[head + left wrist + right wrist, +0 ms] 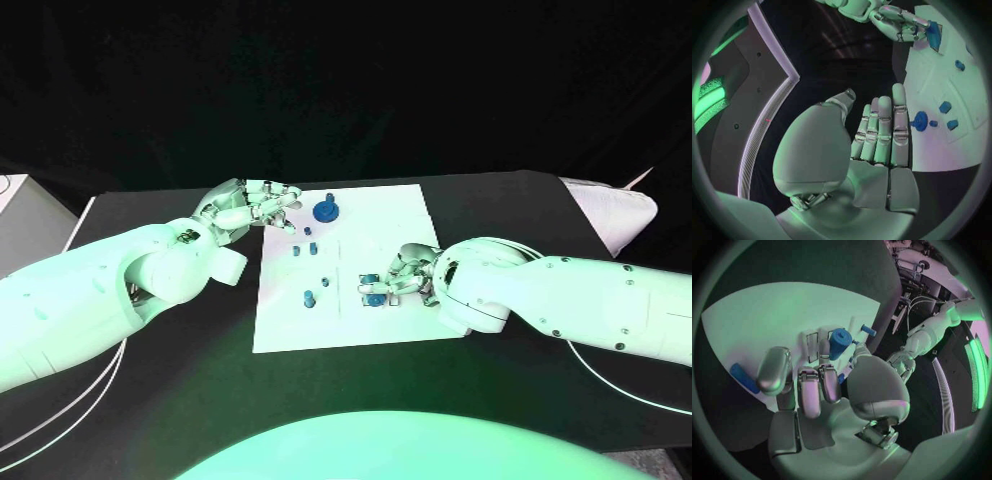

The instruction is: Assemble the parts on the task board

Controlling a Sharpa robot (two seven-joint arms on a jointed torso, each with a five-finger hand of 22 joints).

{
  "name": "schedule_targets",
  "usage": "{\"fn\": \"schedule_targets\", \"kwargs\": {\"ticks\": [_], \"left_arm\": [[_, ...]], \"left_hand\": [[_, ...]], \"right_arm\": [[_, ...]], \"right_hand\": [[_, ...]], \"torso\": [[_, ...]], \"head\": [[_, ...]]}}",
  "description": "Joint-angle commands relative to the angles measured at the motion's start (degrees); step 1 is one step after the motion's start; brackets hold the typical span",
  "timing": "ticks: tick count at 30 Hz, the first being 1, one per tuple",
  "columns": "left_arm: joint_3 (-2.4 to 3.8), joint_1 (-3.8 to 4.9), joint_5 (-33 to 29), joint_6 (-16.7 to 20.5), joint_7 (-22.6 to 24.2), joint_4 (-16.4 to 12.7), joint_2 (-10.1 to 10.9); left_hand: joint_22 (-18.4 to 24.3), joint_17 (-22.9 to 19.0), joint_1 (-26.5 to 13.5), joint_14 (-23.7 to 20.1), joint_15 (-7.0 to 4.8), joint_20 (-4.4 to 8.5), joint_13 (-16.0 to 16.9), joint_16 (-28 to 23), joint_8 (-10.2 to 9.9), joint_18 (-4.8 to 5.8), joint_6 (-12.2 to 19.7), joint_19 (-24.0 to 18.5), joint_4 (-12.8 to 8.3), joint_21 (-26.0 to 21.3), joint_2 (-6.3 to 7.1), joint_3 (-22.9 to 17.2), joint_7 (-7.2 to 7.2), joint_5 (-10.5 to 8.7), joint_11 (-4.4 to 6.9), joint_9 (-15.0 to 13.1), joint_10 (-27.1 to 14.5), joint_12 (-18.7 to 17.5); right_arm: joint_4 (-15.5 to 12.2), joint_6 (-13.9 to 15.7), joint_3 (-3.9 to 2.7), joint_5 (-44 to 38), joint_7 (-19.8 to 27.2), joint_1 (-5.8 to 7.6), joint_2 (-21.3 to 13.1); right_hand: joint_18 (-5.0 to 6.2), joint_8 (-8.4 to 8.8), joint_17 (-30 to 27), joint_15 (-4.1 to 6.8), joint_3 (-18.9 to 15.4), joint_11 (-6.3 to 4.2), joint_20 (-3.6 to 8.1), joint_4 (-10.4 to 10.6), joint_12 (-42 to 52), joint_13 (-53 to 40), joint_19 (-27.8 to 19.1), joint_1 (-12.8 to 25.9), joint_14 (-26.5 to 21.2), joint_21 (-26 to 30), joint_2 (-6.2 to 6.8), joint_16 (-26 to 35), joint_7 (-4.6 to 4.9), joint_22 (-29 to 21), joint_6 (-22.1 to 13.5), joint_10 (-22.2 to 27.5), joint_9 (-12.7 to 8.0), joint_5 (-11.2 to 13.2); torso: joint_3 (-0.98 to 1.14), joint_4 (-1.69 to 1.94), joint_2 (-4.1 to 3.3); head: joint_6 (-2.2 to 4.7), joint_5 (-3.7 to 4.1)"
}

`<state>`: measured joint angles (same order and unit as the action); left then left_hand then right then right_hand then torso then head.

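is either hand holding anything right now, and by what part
The right hand has its fingers across the middle of a blue part, which sits at its outlined spot on the board. The left hand holds nothing, fingers straight.

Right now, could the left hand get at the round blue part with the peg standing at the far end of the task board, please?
Probably yes. The left hand hovers open beside the round blue part at the task board's far end, and nothing lies between them.
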<state>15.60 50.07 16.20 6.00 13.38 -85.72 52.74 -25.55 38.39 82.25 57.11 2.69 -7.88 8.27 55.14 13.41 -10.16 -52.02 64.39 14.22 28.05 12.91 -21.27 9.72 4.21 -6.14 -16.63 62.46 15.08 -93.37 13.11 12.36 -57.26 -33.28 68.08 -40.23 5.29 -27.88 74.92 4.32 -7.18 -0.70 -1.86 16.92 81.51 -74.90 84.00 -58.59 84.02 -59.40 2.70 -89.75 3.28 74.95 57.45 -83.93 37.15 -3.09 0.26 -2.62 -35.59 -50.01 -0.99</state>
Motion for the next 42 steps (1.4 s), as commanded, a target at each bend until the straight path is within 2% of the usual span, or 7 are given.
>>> {"fn": "schedule_targets", "kwargs": {"ticks": [1, 5, 9, 18, 23, 27, 42], "left_arm": [[0.03, -0.02, -0.4, -1.0, 0.3, -0.1, -0.1], [0.03, -0.03, -0.4, -1.1, 0.2, 0.0, -0.1], [0.03, -0.03, -0.4, -1.2, 0.1, 0.0, -0.1], [0.03, -0.04, -0.4, -1.4, -0.2, 0.1, -0.1], [0.02, -0.04, -0.4, -1.4, -0.4, 0.2, -0.2], [0.02, -0.04, -0.4, -1.5, -0.4, 0.2, -0.2], [0.02, -0.04, -0.4, -1.7, -0.6, 0.3, -0.3]], "left_hand": [[-0.1, -0.1, 0.5, -0.4, 0.10, -0.02, 0.1, -0.3, 0.1, 0.09, 0.2, -0.4, 0.4, 0.3, -0.14, 0.0, 0.00, 0.10, -0.19, -0.1, -0.4, 0.2], [-0.2, -0.1, 0.6, -0.4, 0.11, -0.04, 0.1, -0.3, 0.2, 0.09, 0.2, -0.5, 0.4, 0.4, -0.17, 0.0, 0.01, 0.11, -0.20, -0.1, -0.4, 0.2], [-0.2, -0.1, 0.6, -0.5, 0.13, -0.05, 0.1, -0.3, 0.2, 0.09, 0.2, -0.6, 0.4, 0.4, -0.19, 0.0, 0.02, 0.10, -0.22, -0.1, -0.5, 0.2], [-0.3, -0.2, 0.7, -0.5, 0.14, -0.07, 0.1, -0.3, 0.2, 0.10, 0.2, -0.7, 0.4, 0.4, -0.21, 0.0, 0.03, 0.10, -0.23, -0.1, -0.5, 0.2], [-0.3, -0.2, 0.7, -0.5, 0.14, -0.07, 0.1, -0.3, 0.2, 0.10, 0.2, -0.7, 0.4, 0.4, -0.21, 0.0, 0.03, 0.10, -0.23, -0.1, -0.5, 0.2], [-0.3, -0.2, 0.7, -0.6, 0.17, -0.09, 0.1, -0.4, 0.2, 0.10, 0.2, -0.8, 0.5, 0.5, -0.30, -0.1, 0.05, 0.11, -0.26, -0.1, -0.5, 0.2], [-0.3, -0.2, 0.7, -0.6, 0.17, -0.09, 0.1, -0.4, 0.2, 0.10, 0.2, -0.8, 0.5, 0.5, -0.30, -0.1, 0.05, 0.11, -0.26, -0.1, -0.5, 0.2]], "right_arm": [[-1.4, 0.8, -0.06, -1.3, 3.3, -0.06, -1.3], [-2.9, 1.2, -0.17, -1.4, 5.8, 0.00, -3.2], [-3.9, 1.2, -0.24, -1.2, 7.8, 0.03, -4.7], [-4.5, -1.2, -0.29, -0.4, 9.5, 0.01, -6.4], [-4.3, -1.5, -0.30, -0.2, 9.5, -0.02, -6.6], [-3.9, -1.1, -0.29, -0.4, 8.6, -0.07, -6.4], [-2.0, 1.7, -0.29, -3.8, 4.5, -0.30, -3.9]], "right_hand": [[-0.30, -0.33, 14.4, 0.22, 0.0, -0.27, 0.24, -0.4, 0.2, -8.5, 1.0, -4.5, 5.8, -0.5, -0.55, 0.1, -0.17, 2.8, -0.4, -1.1, 0.0, -0.3], [-0.35, -0.69, 14.5, 0.34, -0.6, -0.42, 0.33, -0.6, 0.7, -8.9, 1.1, -10.3, 5.9, -0.7, -0.72, 0.0, -0.33, 3.1, -0.3, -1.4, -0.1, -0.5], [-0.39, -0.79, 14.7, 0.37, -0.7, -0.46, 0.36, -0.6, 0.9, -9.1, 1.2, -12.0, 5.9, -0.9, -0.58, 0.0, -0.37, 3.3, -0.2, -1.6, -0.1, -0.3], [-0.47, -0.87, 14.8, 0.41, -0.7, -0.51, 0.40, -0.6, 1.1, -9.3, 1.3, -13.4, 5.9, -1.4, -0.57, -0.1, -0.42, 3.6, -0.1, -1.7, -0.2, -0.5], [-0.52, -0.84, 14.9, 0.43, -0.7, -0.52, 0.42, -0.4, 1.2, -9.4, 1.3, -14.4, 6.0, -1.6, -0.90, -0.2, -0.43, 3.7, -0.1, -1.8, -0.4, -1.9], [-0.57, -0.70, 15.1, 0.54, -0.3, -0.66, 0.51, -0.5, 1.3, -9.6, 1.5, -16.3, 6.0, -1.9, -2.07, -0.2, -0.60, 4.0, 0.0, -1.9, -0.7, -5.2], [-0.65, -0.64, 15.1, 0.73, 0.8, -0.90, 0.66, -0.4, 1.7, -9.9, 1.6, -18.0, 6.0, -2.4, -3.47, -0.2, -0.86, 4.3, 0.4, -2.2, -1.1, -4.9]], "torso": [[-0.04, -0.03, 0.03], [-0.06, 0.00, 0.02], [-0.01, 0.03, 0.00], [-0.03, 0.00, -0.03], [-0.05, -0.02, -0.05], [-0.05, 0.04, -0.06], [-0.10, 0.07, -0.06]], "head": [[0.01, -0.17], [0.01, -0.26], [0.01, -0.36], [0.01, -0.55], [0.01, -0.47], [0.01, -0.48], [0.01, -0.38]]}}
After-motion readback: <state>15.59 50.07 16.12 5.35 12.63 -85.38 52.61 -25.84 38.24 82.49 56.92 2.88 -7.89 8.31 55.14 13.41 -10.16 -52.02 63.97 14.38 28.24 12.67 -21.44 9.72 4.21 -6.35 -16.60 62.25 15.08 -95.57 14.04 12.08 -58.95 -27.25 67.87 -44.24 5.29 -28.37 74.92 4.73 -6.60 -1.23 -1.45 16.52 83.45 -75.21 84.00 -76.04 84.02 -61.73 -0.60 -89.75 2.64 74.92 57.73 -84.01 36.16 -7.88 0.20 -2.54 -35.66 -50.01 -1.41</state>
